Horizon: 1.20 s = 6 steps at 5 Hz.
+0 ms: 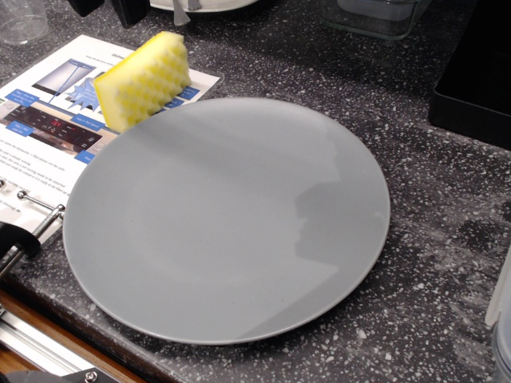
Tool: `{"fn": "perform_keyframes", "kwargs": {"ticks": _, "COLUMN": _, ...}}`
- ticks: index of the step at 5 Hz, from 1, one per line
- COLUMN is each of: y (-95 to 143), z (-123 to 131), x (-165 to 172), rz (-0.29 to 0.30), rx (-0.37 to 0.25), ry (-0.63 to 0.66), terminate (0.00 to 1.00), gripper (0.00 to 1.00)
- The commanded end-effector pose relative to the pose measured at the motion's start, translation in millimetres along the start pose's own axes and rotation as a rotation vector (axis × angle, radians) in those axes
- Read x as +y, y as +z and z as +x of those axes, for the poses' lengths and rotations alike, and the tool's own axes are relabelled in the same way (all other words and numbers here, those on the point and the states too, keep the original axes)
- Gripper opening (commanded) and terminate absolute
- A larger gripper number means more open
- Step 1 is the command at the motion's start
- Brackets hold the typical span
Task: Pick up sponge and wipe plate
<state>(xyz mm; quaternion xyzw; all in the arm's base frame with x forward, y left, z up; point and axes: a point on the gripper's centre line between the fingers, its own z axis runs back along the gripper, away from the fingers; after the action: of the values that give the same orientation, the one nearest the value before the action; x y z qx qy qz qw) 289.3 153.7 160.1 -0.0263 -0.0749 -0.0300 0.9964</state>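
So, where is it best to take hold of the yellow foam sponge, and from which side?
Probably from above, fingers closing across the two long flat faces of the bright yellow rectangular foam sponge. It lies tilted on the printed paper sheet, at the far-left rim of the large round grey plate, wavy side facing the camera.

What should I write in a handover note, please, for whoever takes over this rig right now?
Gripper: the jaws are not in view, so their state is unknown.
Sponge: by the far-left rim of the plate, over a printed sheet; whether it rests there or is held cannot be told.
Plate: on the dark speckled counter, surface looks clean.
Done: nothing shown for certain.
Left: grasp the sponge if not held, then wipe the plate.
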Motion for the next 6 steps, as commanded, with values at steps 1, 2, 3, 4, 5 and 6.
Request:
{"fn": "perform_keyframes", "kwargs": {"ticks": 1, "y": 0, "z": 0, "x": 0, "rz": 0.0, "rx": 0.0, "ry": 0.0, "terminate": 0.0, "gripper": 1.0}}
{"fn": "perform_keyframes", "kwargs": {"ticks": 2, "y": -6, "z": 14, "x": 12, "rz": 0.012, "rx": 0.003, "ry": 0.044, "terminate": 0.0, "gripper": 1.0}}
{"fn": "perform_keyframes", "kwargs": {"ticks": 3, "y": -14, "z": 9, "x": 22, "rz": 0.069, "rx": -0.057, "ry": 0.067, "terminate": 0.0, "gripper": 1.0}}
{"fn": "perform_keyframes", "kwargs": {"ticks": 4, "y": -21, "z": 13, "x": 35, "rz": 0.085, "rx": -0.036, "ry": 0.072, "terminate": 0.0, "gripper": 1.0}}
{"fn": "perform_keyframes", "kwargs": {"ticks": 5, "y": -44, "z": 8, "x": 36, "rz": 0.151, "rx": -0.063, "ry": 0.086, "terminate": 0.0, "gripper": 1.0}}
{"fn": "perform_keyframes", "kwargs": {"ticks": 6, "y": -55, "z": 14, "x": 41, "rz": 0.174, "rx": -0.071, "ry": 0.099, "terminate": 0.0, "gripper": 1.0}}
